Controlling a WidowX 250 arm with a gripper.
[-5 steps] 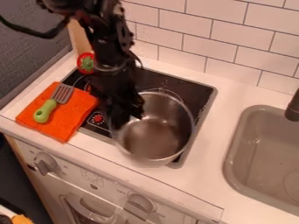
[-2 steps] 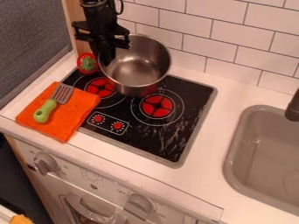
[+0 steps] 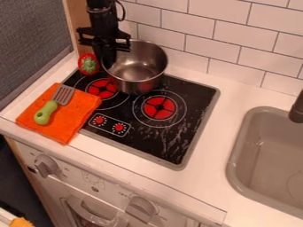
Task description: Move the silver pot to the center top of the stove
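The gripper (image 3: 108, 56) is at the back left of the stove, shut on the left rim of the silver pot (image 3: 141, 80). Upright and with its opening upward, the pot is over the back middle edge of the black stove top (image 3: 155, 144). Whether its base touches the surface I cannot tell. The gripper hides part of the pot's left rim.
Left of the burners, an orange cloth (image 3: 70, 116) holds a spatula with a green handle (image 3: 45, 112). A red and green toy (image 3: 88, 64) stands by the stove's back left corner. A grey sink (image 3: 269, 155) is at the right, a tiled wall (image 3: 231, 40) behind.
From the front right of the stove, the gripper and pot have moved toward the back left. Since the later earlier frame, the pot has come down slightly in the view.
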